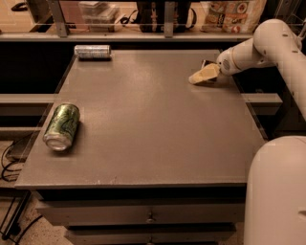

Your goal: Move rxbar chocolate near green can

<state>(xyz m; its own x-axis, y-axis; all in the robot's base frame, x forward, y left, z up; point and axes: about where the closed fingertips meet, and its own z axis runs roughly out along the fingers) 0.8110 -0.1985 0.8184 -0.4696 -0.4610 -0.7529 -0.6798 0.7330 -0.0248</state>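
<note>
The green can [62, 126] lies on its side near the table's left edge, its silver end toward the front. My gripper [202, 76] is low over the far right of the table [153, 124], reaching in from the right. A small dark piece with a pale edge, likely the rxbar chocolate [206, 63], shows just behind the gripper; most of it is hidden. The gripper is far from the green can, across the table's width.
A slimmer silver-grey can [92, 50] lies on its side at the table's back left corner. A shelf with bags and boxes [229, 9] runs behind the table. The robot's white body [277, 191] fills the lower right.
</note>
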